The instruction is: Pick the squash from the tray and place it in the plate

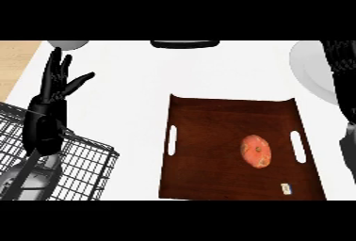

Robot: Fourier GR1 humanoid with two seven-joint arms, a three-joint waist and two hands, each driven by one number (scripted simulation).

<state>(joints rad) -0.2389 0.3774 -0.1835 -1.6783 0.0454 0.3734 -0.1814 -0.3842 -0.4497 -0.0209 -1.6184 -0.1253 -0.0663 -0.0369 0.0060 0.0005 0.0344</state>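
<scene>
Squash lies on dark wooden tray, right of tray centre, nothing touching it. Plate at upper right on white table, partly hidden by dark arm. Left hand at upper left, fingers straight and spread, holding nothing. Right hand's fingers: cannot tell. Wire basket at lower left.

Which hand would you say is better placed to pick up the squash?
Probably the right: the squash lies right of the tray's middle, and the plate is on that side. The left hand rests far left.
</scene>
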